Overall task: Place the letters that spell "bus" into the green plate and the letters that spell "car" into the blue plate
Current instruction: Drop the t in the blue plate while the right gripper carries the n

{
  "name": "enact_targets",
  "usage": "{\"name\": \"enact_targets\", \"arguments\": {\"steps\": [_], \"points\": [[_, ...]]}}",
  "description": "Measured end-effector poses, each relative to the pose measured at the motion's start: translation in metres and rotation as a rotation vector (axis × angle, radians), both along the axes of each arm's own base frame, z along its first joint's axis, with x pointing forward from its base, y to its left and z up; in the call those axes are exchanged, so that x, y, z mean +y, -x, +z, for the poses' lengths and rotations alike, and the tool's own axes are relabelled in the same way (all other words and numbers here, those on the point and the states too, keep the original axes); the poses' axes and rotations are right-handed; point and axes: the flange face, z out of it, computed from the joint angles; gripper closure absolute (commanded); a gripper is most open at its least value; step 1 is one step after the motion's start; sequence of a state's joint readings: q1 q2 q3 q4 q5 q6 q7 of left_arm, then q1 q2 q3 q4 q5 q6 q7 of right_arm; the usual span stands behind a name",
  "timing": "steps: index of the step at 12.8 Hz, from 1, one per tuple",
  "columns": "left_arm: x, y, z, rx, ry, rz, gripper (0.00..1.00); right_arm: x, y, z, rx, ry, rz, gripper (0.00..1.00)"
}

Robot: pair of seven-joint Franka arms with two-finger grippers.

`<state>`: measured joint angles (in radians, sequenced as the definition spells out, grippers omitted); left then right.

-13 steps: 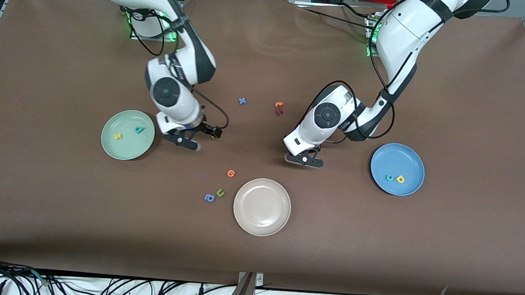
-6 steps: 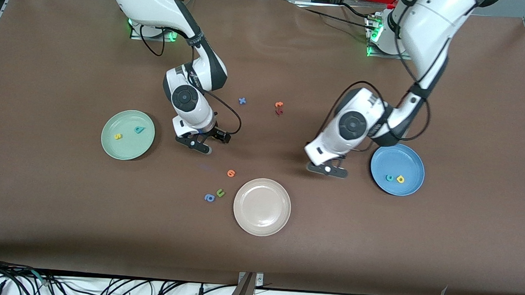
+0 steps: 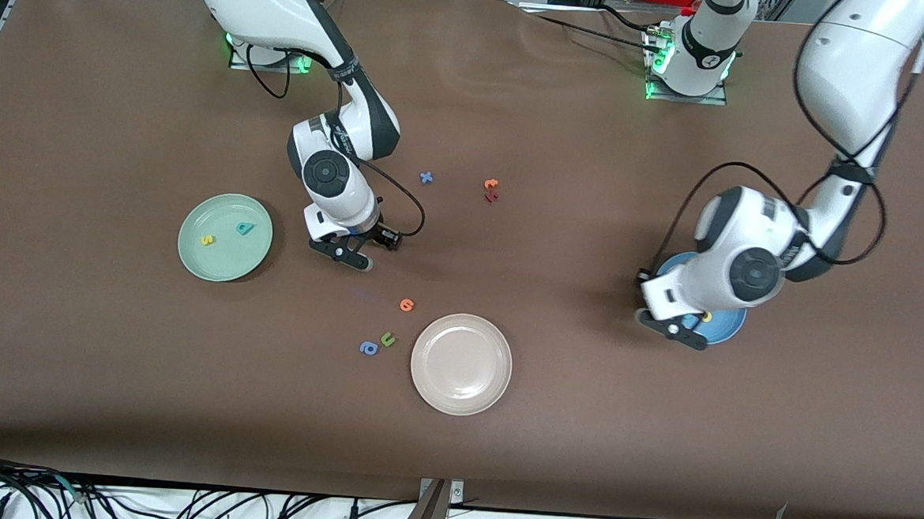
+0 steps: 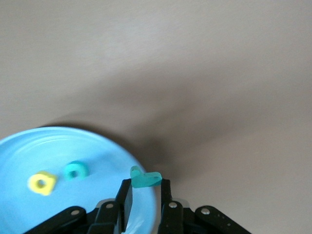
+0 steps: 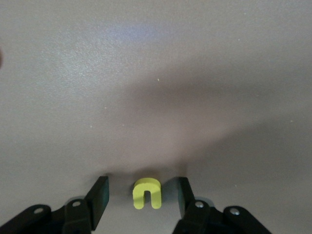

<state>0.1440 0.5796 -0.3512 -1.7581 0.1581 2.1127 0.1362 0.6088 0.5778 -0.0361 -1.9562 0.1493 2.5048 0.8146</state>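
Nearest the front camera, around six o'clock on the table: the beige plate (image 3: 460,386), with the green u (image 3: 388,339) and the blue a (image 3: 368,348) just beside it at nine o'clock, none of them wanted. Then, toward four o'clock of the table: the left gripper (image 3: 673,330), clenched on the teal r (image 4: 145,179), hanging over the nine o'clock rim of the blue plate (image 3: 731,327). In that plate already, the teal c (image 4: 75,170) and the yellow a (image 4: 41,182), close together and well inside the rim. From the held r, plate's middle at about three o'clock, so probably only a short carry inward before letting go; dropped here, likely to land on the rim or just off it. Farther from the camera, at ten o'clock from the beige plate: the yellow u (image 5: 146,192) on bare table, with the right gripper (image 3: 349,252) down around it, fingers apart and touching neither side. Legs of the u running along the fingers, outer sides facing the pads (image 5: 100,193), suited by the look of it to a straight squeeze. From that u, green plate (image 3: 193,261) at nine o'clock, near, holding the teal b (image 3: 246,228) and the yellow s (image 3: 207,240).
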Motion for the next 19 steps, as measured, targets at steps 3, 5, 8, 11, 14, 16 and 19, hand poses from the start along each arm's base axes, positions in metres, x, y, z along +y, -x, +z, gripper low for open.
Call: {"name": "enact_targets", "arguments": {"steps": [3, 5, 8, 11, 14, 16, 19], "points": [[0.025, -0.001, -0.001, 0.017, 0.014, -0.054, 0.45, 0.000, 0.000, 0.000, 0.001, 0.001, 0.000, 0.80], [0.031, 0.000, -0.002, 0.030, 0.015, -0.061, 0.01, 0.000, -0.001, 0.002, 0.002, 0.001, -0.001, 1.00], [0.028, 0.000, 0.000, 0.033, 0.020, -0.067, 0.00, -0.001, -0.001, 0.002, 0.002, 0.001, -0.001, 1.00], [-0.010, 0.003, 0.034, 0.026, 0.035, -0.101, 0.00, -0.018, -0.016, 0.021, 0.032, 0.031, -0.019, 1.00], [-0.034, 0.005, 0.106, 0.061, -0.015, -0.025, 0.00, -0.076, -0.049, 0.092, 0.115, 0.076, 0.041, 1.00], [-0.037, 0.007, 0.173, 0.066, -0.052, 0.009, 0.00, -0.144, -0.066, 0.121, 0.152, 0.084, 0.128, 1.00], [-0.015, 0.019, 0.283, 0.007, -0.095, 0.065, 0.00, -0.238, -0.073, 0.110, 0.203, 0.091, 0.245, 1.00]]}}
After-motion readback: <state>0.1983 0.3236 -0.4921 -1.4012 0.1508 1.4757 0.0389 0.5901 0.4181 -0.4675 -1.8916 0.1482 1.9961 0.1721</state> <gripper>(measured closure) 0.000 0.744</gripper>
